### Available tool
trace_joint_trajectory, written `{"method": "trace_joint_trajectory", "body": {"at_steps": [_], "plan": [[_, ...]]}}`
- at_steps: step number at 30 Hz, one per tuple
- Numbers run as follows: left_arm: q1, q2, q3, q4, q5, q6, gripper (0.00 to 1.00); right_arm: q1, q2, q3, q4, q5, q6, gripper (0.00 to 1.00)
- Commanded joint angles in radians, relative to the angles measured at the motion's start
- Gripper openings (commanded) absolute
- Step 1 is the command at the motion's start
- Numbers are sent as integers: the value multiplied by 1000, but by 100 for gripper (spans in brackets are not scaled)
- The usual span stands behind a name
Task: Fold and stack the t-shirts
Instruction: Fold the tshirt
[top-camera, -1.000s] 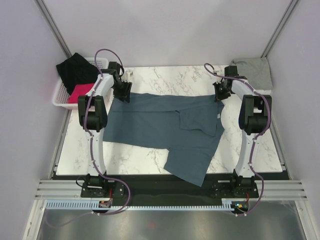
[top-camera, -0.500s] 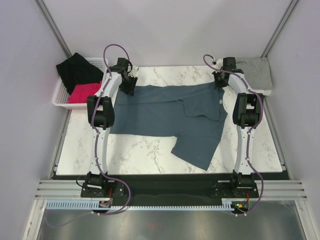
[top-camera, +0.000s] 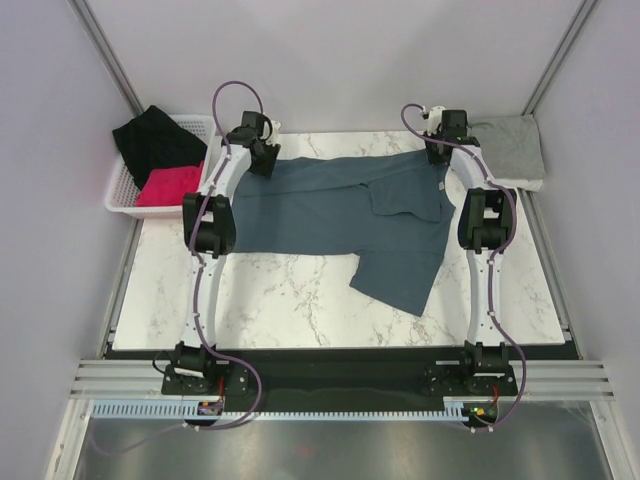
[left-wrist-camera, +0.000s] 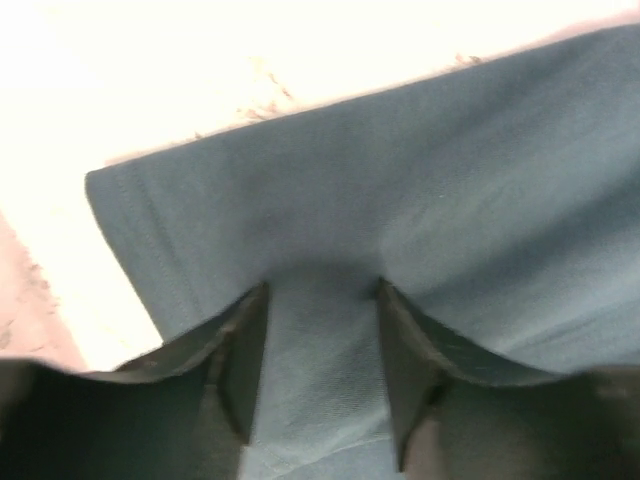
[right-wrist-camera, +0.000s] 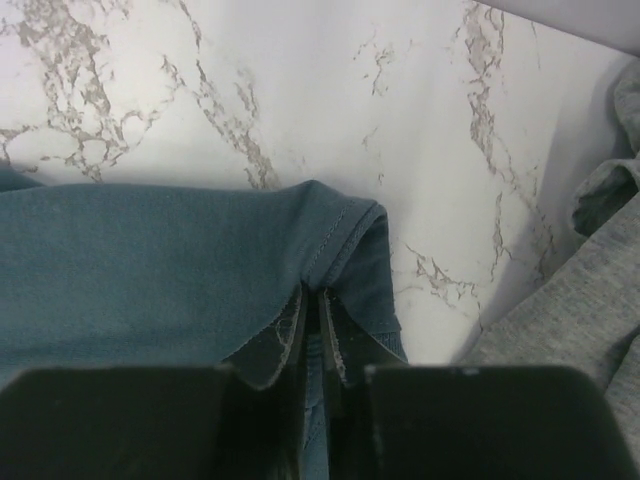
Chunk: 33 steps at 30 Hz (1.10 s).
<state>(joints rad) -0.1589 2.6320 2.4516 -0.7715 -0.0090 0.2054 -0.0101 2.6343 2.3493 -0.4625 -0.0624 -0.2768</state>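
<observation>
The dark slate-blue t-shirt (top-camera: 330, 215) lies spread across the far half of the marble table (top-camera: 280, 310), with one sleeve pointing toward the front. My left gripper (top-camera: 262, 158) is at its far left corner. In the left wrist view the fingers (left-wrist-camera: 245, 370) stand apart, with the blue cloth (left-wrist-camera: 480, 180) between and beneath them. My right gripper (top-camera: 437, 160) is at the far right corner, shut on the shirt's hem (right-wrist-camera: 340, 225). The light grey t-shirt (top-camera: 515, 145) lies at the back right, close beside the right gripper (right-wrist-camera: 312, 295).
A white basket (top-camera: 118, 190) at the back left holds a black cloth (top-camera: 155, 140) and a red cloth (top-camera: 165, 185). Grey walls stand close on both sides. The grey t-shirt's edge (right-wrist-camera: 590, 300) is just right of the held corner.
Both grippers have moved toward the far edge and drawn the blue t-shirt with them. It now lies farther back, and its sleeve no longer hangs over the front edge.
</observation>
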Motion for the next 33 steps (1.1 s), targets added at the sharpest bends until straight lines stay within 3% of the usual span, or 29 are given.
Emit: {"method": "trace_joint_trajectory", "body": {"at_steps": [1, 3, 4, 5, 6, 10, 13, 17, 19, 20, 21, 24, 26, 30, 33], "plan": [[-16, -36, 34, 49, -109, -12, 57, 4, -93, 7, 41, -19, -27, 16], [-27, -105, -8, 46, -117, 24, 74, -1, -160, -25, 38, -45, -27, 24], [-34, -180, -22, 43, -114, 23, 79, -2, -242, -68, 39, -57, -27, 40], [-37, -216, -55, 38, -117, 6, 92, -4, -282, -90, 41, -69, -27, 48], [-41, -251, -72, 34, -120, 0, 98, -4, -322, -122, 39, -77, -21, 54], [-67, -435, -160, 25, -159, -47, 100, -5, -535, -209, 32, -141, 5, 78], [-79, -611, -229, 14, -161, -110, 100, -2, -661, -297, -14, -238, 22, 84], [-82, -771, -380, -12, -44, -155, 100, 4, -854, -525, -77, -324, -33, 88], [-83, -837, -478, -28, 35, -144, 100, 5, -978, -721, -143, -402, -83, 86], [-83, -866, -587, -40, 76, -97, 100, 48, -1013, -783, -189, -415, -210, 85], [-83, -944, -653, -37, 157, -72, 100, 68, -1048, -908, -255, -404, -249, 84], [-83, -1099, -928, 47, 224, 14, 96, 146, -1204, -1161, -304, -373, -381, 77], [-83, -1144, -1063, 96, 221, 46, 90, 205, -1331, -1269, -318, -373, -441, 73], [-82, -1170, -1166, 139, 112, 31, 89, 277, -1531, -1502, -308, -375, -550, 70], [-73, -1162, -1224, 179, 40, 45, 87, 317, -1628, -1580, -335, -384, -599, 69]]}}
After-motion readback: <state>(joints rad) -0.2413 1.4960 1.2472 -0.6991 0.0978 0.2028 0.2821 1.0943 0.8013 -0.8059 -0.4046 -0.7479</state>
